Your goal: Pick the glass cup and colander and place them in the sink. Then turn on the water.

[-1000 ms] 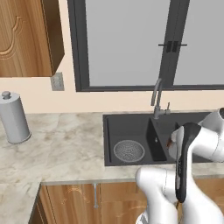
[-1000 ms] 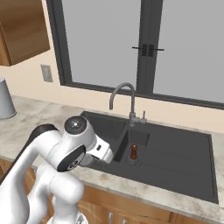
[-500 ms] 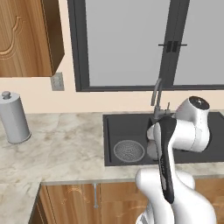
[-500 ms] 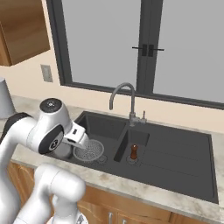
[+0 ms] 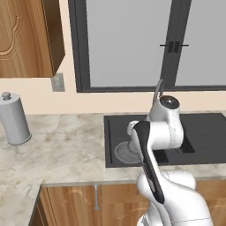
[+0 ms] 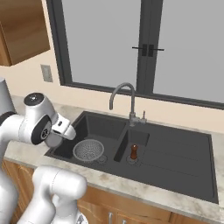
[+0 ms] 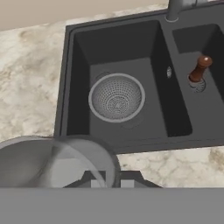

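Charcoal double-basin sink [image 7: 70, 87] is the landmark: the round grey perforated metal colander [image 7: 117, 97] is sat in its larger basin, and a small brown wooden grinder [image 7: 199, 68] is stood in the smaller one. The translucent grey glass cup [image 7: 57, 162] is pinched by the nearly closed end effector [image 7: 109, 180] above the marble counter [image 7: 30, 83] at the sink's front edge.

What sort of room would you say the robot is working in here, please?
A home kitchen, rendered: a dark double-basin sink with a faucet set in a marble-look counter, with wooden cabinets above.
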### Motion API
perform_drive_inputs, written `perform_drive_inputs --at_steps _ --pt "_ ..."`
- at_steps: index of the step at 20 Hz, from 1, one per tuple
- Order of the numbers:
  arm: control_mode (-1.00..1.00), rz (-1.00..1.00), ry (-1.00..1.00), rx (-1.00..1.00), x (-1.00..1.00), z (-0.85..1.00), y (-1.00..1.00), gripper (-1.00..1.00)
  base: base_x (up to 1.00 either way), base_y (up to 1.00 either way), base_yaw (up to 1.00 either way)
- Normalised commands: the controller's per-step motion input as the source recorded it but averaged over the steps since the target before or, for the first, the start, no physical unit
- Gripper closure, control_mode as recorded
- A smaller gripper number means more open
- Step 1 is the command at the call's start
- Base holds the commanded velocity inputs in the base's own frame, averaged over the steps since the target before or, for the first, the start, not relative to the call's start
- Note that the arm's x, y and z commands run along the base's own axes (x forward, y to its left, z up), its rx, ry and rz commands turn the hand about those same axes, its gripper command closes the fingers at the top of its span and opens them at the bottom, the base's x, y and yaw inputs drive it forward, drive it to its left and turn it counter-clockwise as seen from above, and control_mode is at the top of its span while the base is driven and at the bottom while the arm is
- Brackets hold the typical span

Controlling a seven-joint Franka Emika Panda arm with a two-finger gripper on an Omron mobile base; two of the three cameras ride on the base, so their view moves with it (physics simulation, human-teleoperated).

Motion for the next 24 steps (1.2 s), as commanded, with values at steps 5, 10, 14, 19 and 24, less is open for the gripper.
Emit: perform_drive_inputs --at_steps 5,10,14,19,24 --pt "-1.0 -0.01 0.07 -0.03 0.73 -0.01 0.05 1.0 0.0 0.0 0.0" --pt "-1.0 0.0 0.1 0.0 0.73 -0.12 -0.08 1.0 0.0 0.0 0.0" --pt "-1.0 0.02 0.11 0.0 0.67 -0.26 -0.13 1.0 0.0 0.0 0.0" --pt "-1.0 0.01 0.05 0.0 0.58 -0.33 -0.18 1.0 0.0 0.0 0.0" --pt "-1.0 0.0 0.0 0.0 0.51 -0.38 -0.27 1.0 0.0 0.0 0.0"
